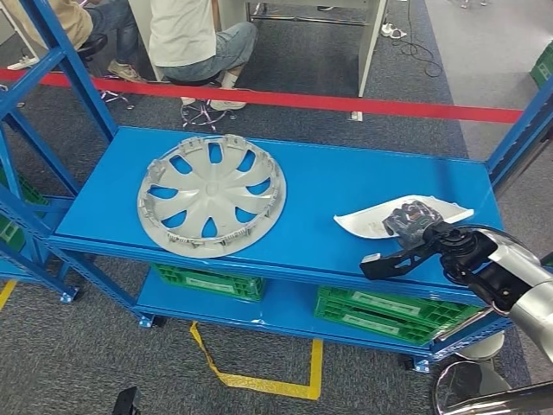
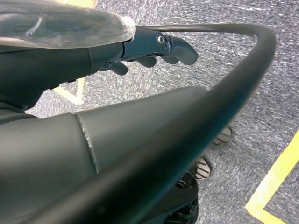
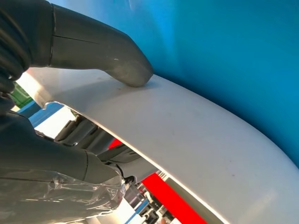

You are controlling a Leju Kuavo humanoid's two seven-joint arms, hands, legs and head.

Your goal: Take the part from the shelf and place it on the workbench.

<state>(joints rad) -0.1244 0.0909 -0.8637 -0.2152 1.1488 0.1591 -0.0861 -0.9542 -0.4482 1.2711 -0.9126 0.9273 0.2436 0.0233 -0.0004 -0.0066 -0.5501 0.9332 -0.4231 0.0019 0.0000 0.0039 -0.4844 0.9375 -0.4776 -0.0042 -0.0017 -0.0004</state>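
My right hand [image 1: 417, 226] pinches the white trim part [image 1: 365, 220] at its edge on the blue shelf [image 1: 313, 186], thumb in front, so lifting may let it pivot and slip.

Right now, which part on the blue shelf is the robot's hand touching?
The flat white panel at the shelf's right end; the right hand is on it. The round hubcap lies apart, untouched.

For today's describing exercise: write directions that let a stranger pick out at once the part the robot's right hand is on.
Find the blue shelf and follow its top level to the right-hand end. There, near the front edge, lies a white curved panel, tapering to points, with the right hand on it. Its neighbour, the silver hubcap, is round with spoke holes; this part is long, plain and white.
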